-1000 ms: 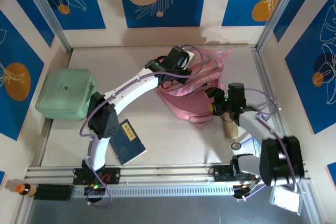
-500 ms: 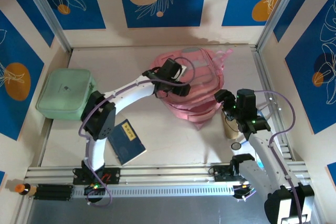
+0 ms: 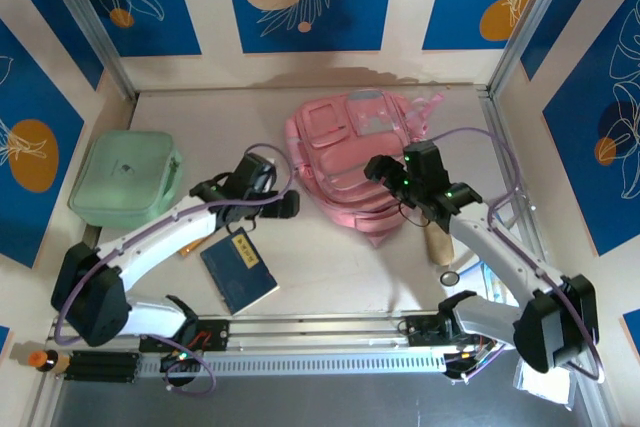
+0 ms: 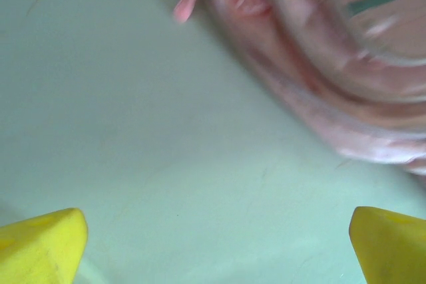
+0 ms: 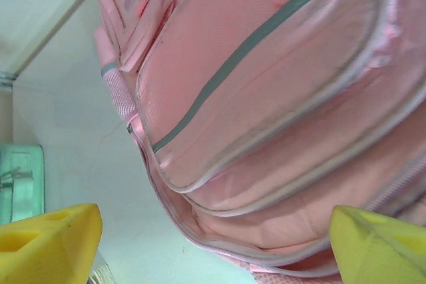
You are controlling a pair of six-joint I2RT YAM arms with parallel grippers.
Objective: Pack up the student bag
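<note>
Beige desk point(image 3: 200, 117), walled on three sides by cream panels with blue leaf-and-orange-disc prints. Item one: student bag point(image 3: 350, 147), pink fabric backpack, lying flat at far centre-right of the desk, front pockets up, grey piping visible; seen close in the right wrist view point(image 5: 266, 98) and blurred along the upper right of the left wrist view point(image 4: 346, 91). Item two: mint-green rounded case point(image 3: 125, 179), far left, well apart from the bag; its edge appears in the right wrist view point(image 5: 20, 181). Item three: dark blue book point(image 3: 238, 269), flat on the near desk, left of centre. Item four: tan cylindrical object point(image 3: 437, 244), just beside the bag's near right corner, partly under the right arm; identity unclear. Left jaws: released, yellow fingertips point(image 4: 40, 244) spread wide over bare desk, nothing between them, near the bag's left edge. Right jaws: released, yellow fingertips point(image 5: 46, 241) spread wide, poised above the bag's near right portion, grasping nothing.
</note>
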